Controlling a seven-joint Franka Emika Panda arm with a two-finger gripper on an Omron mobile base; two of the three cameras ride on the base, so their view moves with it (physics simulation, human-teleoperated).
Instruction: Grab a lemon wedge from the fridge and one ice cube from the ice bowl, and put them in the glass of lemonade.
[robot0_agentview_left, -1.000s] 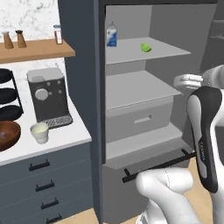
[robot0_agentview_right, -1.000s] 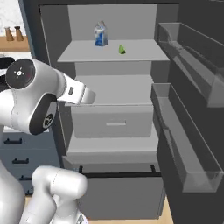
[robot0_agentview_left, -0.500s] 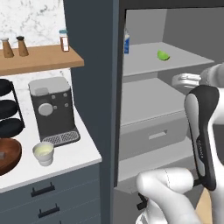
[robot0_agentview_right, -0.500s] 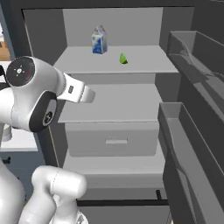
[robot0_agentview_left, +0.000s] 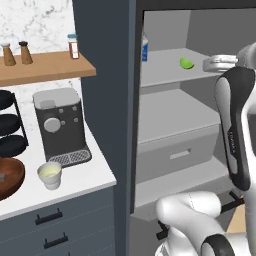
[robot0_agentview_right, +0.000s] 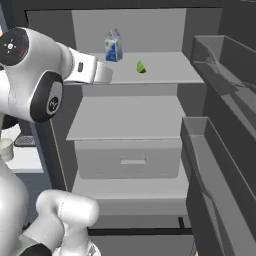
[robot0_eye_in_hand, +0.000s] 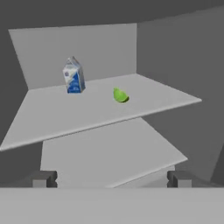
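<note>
The fridge (robot0_agentview_left: 106, 80) stands open. On its top shelf (robot0_eye_in_hand: 65, 113) lies the yellow-green lemon wedge (robot0_eye_in_hand: 120, 95) (robot0_agentview_left: 186, 63) (robot0_agentview_right: 141, 67). My gripper (robot0_eye_in_hand: 112, 178) is open, its fingertips (robot0_eye_in_hand: 43, 178) wide apart, and hovers in front of that shelf, short of the wedge and holding nothing. From the right base view the hand (robot0_agentview_right: 97, 73) sits at the shelf's left front edge. The glass of lemonade (robot0_agentview_left: 50, 175) stands on the white counter beside the brown ice bowl (robot0_agentview_left: 12, 182), which holds a pale ice cube (robot0_agentview_left: 2, 176).
A blue-and-white milk carton (robot0_eye_in_hand: 73, 76) (robot0_agentview_right: 114, 45) stands at the back left of the top shelf. Below are a second shelf and a drawer (robot0_agentview_right: 132, 159). The open door's bins (robot0_agentview_right: 220, 150) jut out on the right. A coffee machine (robot0_agentview_left: 60, 125) is behind the cup.
The base has driven closer to the fridge, so both base views shifted and the shelves look larger. My hand has risen to the level of the top shelf.
</note>
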